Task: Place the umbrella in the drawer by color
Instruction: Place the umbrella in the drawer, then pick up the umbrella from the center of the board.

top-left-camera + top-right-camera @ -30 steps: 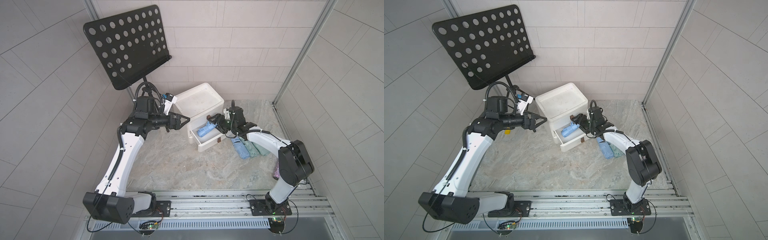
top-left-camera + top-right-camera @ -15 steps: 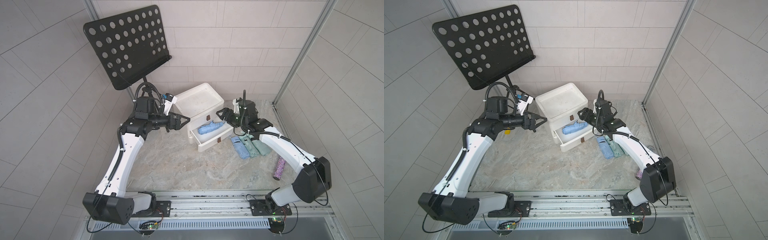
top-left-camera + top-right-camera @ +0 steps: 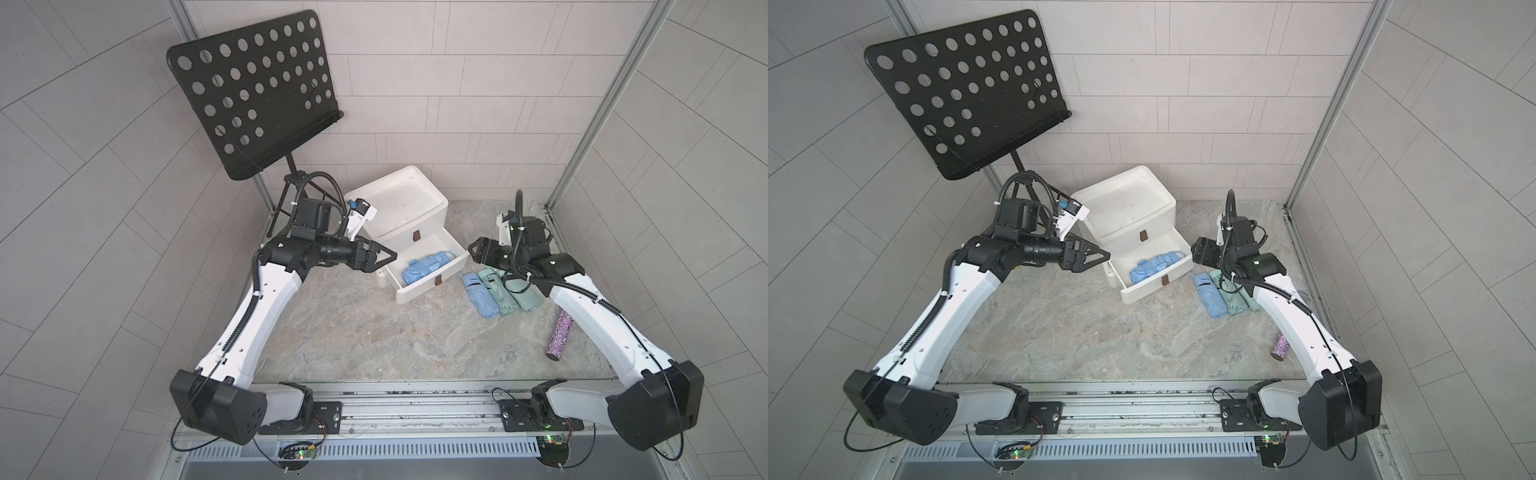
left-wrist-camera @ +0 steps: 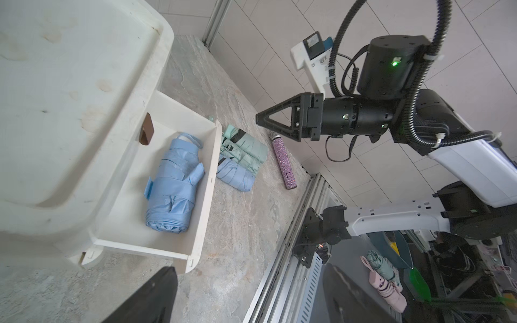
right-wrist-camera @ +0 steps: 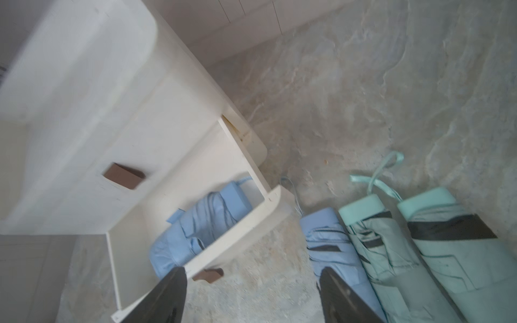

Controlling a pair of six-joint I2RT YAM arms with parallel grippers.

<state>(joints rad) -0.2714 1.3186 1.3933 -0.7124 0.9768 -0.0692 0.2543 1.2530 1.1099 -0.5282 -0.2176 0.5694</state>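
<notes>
A white drawer unit [image 3: 399, 208] stands at the back with its lower drawer [image 3: 428, 286] pulled out. A folded light-blue umbrella [image 3: 424, 268] lies inside it, also plain in the left wrist view [image 4: 173, 184]. To the drawer's right on the floor lie another blue umbrella [image 3: 480, 295] and two mint-green ones [image 3: 500, 297] [image 3: 523, 297]. My right gripper [image 3: 473, 251] hangs open and empty between the drawer's corner and these umbrellas; in its wrist view [image 5: 251, 296] the floor's blue umbrella [image 5: 333, 243] sits by one finger. My left gripper [image 3: 388, 253] hovers open and empty at the drawer's left end.
A black perforated music stand [image 3: 253, 91] rises behind the left arm. A purple glitter tube [image 3: 561, 334] lies on the floor under the right arm. Tiled walls close in both sides, and a metal rail [image 3: 415, 403] runs along the front.
The right gripper has drawn back from over the drawer to the right, leaving the blue umbrella lying inside. The left arm has shifted slightly toward the drawer.
</notes>
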